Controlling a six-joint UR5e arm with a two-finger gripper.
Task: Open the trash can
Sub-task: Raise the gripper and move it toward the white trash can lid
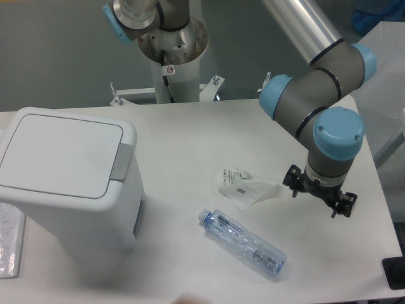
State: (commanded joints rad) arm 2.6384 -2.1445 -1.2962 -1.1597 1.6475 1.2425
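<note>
The trash can (66,180) is a big white boxy bin at the left of the table. Its flat lid (60,152) lies shut, with the grey push-button (122,161) on its right edge. My gripper (319,192) hangs at the right side of the table, far from the can, pointing down under the blue wrist joint. Its black fingers show from above, spread apart; they are open. Nothing shows in it.
A clear plastic bottle (243,242) lies in front of the middle. A crumpled clear wrapper (243,185) lies between the can and my gripper. A plastic bag (9,244) lies at the left edge. The arm's base (171,47) stands at the back.
</note>
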